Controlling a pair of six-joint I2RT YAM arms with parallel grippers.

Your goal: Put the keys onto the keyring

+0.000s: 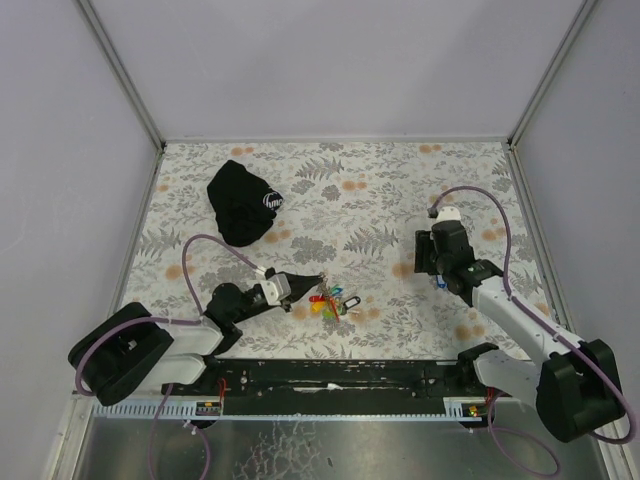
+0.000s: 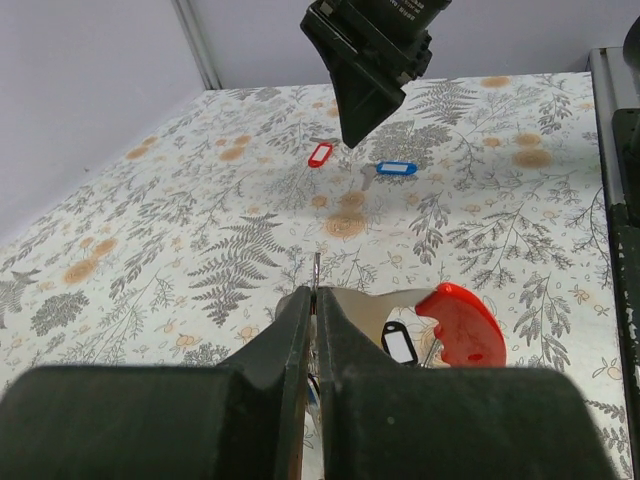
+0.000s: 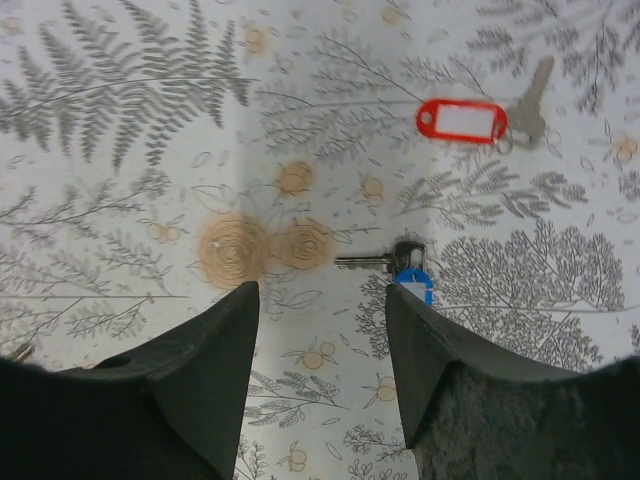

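Left pincer point(image 2: 314, 300) is pressed together on a thin wire, the ring point(image 2: 316, 268) I guess, key bunch point(image 1: 330, 300) right at it. Right pincer point(image 3: 320, 310) hangs spread over the blue key point(image 3: 410, 270), red key point(image 3: 460, 120) nearby. That key lies flat, so off-centre tips could skid it away.

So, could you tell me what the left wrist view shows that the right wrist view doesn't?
Only left wrist: the left gripper shut on a thin wire, apparently the keyring, with a red tag and a black tag beside it. Both: the right gripper, the loose red-tagged key and blue-tagged key.
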